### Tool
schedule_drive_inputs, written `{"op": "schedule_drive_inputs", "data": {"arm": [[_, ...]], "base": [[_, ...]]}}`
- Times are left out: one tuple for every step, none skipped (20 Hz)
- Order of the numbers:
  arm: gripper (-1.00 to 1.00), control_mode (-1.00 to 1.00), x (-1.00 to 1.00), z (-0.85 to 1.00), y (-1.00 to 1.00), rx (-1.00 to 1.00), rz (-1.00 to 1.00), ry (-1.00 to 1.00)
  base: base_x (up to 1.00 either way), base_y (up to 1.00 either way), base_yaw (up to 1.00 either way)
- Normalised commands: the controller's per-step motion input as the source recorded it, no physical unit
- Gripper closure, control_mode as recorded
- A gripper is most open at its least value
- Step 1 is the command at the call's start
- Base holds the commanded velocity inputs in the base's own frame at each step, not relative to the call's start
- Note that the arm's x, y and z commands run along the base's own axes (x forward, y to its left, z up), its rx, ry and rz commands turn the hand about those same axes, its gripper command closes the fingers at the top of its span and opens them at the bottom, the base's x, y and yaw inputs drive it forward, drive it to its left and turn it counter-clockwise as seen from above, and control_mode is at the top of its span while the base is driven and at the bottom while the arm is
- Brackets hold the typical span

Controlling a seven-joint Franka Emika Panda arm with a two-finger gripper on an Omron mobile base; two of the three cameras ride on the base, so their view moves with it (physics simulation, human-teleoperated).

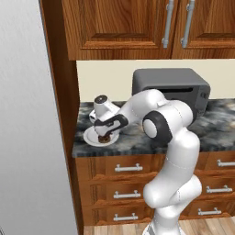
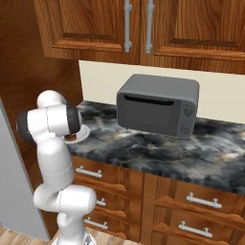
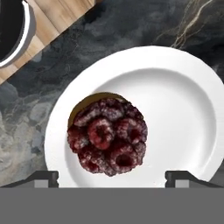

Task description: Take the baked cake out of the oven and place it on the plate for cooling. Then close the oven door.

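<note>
Baked cake [image 3: 107, 136] on plate [image 3: 183, 113], between spread gripper [image 3: 111, 176] tips.

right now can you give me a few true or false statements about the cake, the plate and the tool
1. The cake lies on the white plate. True.
2. The plate stands on a wooden table. False: it stands on the dark marbled counter.
3. The tool is open, a finger tip on either side of the cake and clear of it. True.
4. The cake sits in the exact middle of the plate. False: in the hand view it lies off centre, toward the plate's lower left.
5. The grey microwave stands on the floor. False: it stands on the counter, further along from the plate.
</note>
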Motion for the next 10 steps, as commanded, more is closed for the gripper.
{"op": "schedule_drive_inputs", "data": {"arm": [[-1.00, -1.00, 0.00, 0.04, 0.00, 0.03, 0.00, -0.05], [-1.00, -1.00, 0.00, 0.04, 0.00, 0.03, 0.00, -0.04], [-1.00, -1.00, 0.00, 0.14, 0.00, 0.05, 0.00, -0.05], [-1.00, -1.00, 0.00, 0.26, 0.00, 0.06, 0.00, -0.06], [-1.00, -1.00, 0.00, 0.41, 0.00, 0.07, 0.00, -0.08], [-1.00, -1.00, 0.00, 0.64, 0.00, 0.10, 0.00, -0.09], [-1.00, -1.00, 0.00, 0.84, -0.04, 0.14, 0.00, -0.09], [-1.00, -1.00, -0.09, 1.00, -0.14, 0.16, 0.03, -0.12], [-1.00, -1.00, -0.11, 1.00, -0.14, 0.14, 0.04, -0.13], [-1.00, -1.00, -0.16, 1.00, -0.17, 0.15, 0.05, -0.10]], "base": [[0.00, 0.00, 0.00], [0.00, 0.00, 0.00], [0.00, 0.00, 0.00], [0.00, 0.00, 0.00], [0.00, 0.00, 0.00], [0.00, 0.00, 0.00], [0.00, 0.00, 0.00], [0.00, 0.00, 0.00], [0.00, 0.00, 0.00], [0.00, 0.00, 0.00]]}}
